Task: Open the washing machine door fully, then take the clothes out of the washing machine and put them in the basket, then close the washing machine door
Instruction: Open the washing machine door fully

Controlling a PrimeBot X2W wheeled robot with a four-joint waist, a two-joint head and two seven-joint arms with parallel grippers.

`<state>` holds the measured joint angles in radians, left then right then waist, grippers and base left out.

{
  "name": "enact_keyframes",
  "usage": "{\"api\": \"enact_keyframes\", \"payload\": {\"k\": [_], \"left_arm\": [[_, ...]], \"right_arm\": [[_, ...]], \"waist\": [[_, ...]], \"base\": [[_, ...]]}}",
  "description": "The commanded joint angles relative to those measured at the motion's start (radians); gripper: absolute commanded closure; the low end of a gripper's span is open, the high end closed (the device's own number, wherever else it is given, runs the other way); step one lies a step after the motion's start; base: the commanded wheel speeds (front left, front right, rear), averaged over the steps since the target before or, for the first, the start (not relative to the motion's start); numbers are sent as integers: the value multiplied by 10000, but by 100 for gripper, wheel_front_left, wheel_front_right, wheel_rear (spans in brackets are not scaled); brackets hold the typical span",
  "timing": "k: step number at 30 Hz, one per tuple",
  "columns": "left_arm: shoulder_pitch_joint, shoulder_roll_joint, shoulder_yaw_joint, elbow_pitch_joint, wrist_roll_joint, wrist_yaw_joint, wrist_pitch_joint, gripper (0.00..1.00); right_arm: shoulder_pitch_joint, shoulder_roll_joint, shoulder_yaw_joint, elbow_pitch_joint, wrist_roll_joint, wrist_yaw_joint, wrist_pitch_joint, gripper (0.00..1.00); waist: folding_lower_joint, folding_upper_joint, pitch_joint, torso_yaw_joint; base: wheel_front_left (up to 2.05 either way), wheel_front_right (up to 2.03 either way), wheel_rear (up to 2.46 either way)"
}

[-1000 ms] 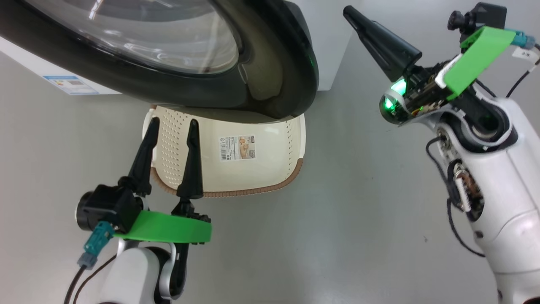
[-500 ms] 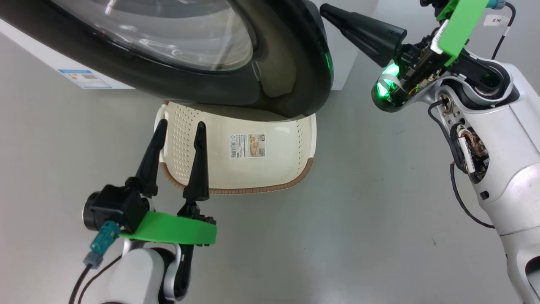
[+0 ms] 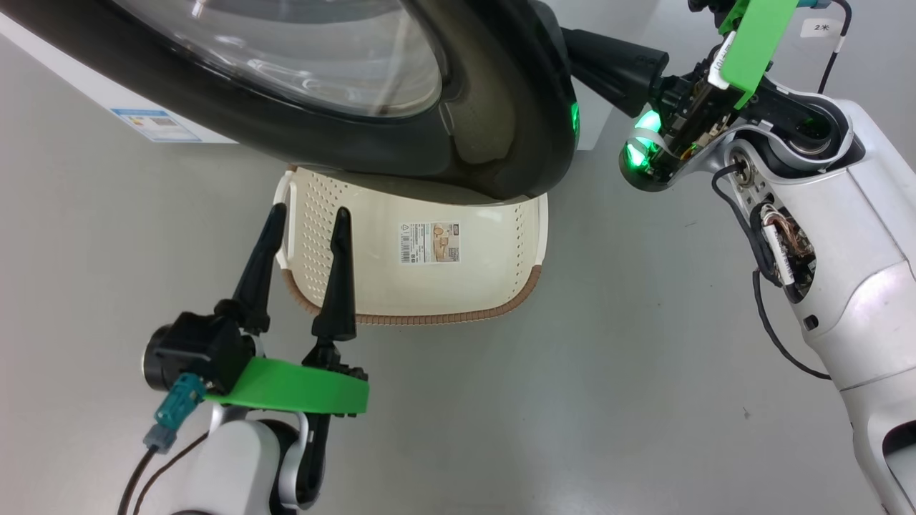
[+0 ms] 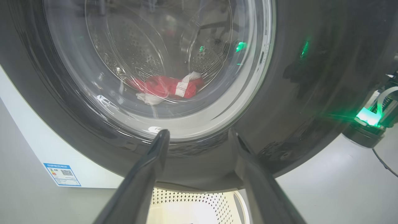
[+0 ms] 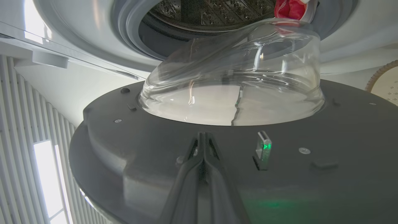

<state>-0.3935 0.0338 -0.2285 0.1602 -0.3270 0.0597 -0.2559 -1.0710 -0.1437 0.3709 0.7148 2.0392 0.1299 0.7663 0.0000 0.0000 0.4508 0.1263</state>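
Note:
The washing machine door [image 3: 501, 107] hangs partly open above the cream basket [image 3: 429, 286], which stands on the floor with a sticker inside. My left gripper [image 3: 308, 213] is open over the basket's left end, holding nothing. In the left wrist view its fingers [image 4: 158, 143] point at the door [image 4: 311, 77], and red clothes [image 4: 164, 87] show through the glass. My right gripper [image 3: 583, 46] is shut, its tips behind the door's right edge. In the right wrist view the shut gripper [image 5: 202, 135] rests at the door's dark inner face [image 5: 140, 161], below the glass bowl [image 5: 233, 77]. Clothes [image 5: 289, 7] lie in the drum.
The white washing machine [image 4: 25, 140] carries a blue label [image 4: 62, 174] low on its front. Grey floor [image 3: 608, 393] spreads around the basket. My right arm's white forearm [image 3: 844, 250] stands at the right. A slatted wall [image 5: 31, 155] shows in the right wrist view.
The head camera has shifted, so the whole picture slid right. My shut right gripper has moved left to the door's edge, and its tips have gone behind the rim. The left gripper has stayed open.

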Motion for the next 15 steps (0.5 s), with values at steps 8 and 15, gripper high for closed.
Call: {"api": "enact_keyframes", "payload": {"k": [8, 15], "left_arm": [[-120, 164, 371, -184, 97, -38, -59, 0], [39, 164, 438, -141, 127, -12, -59, 0]], "right_arm": [[375, 277, 40, -541, -127, 8, 279, 100], [913, 374, 214, -791, -325, 8, 404, 100]], "waist": [[0, 0, -183, -12], [0, 0, -554, -24]], "base": [[0, 0, 0], [0, 0, 0]]}}
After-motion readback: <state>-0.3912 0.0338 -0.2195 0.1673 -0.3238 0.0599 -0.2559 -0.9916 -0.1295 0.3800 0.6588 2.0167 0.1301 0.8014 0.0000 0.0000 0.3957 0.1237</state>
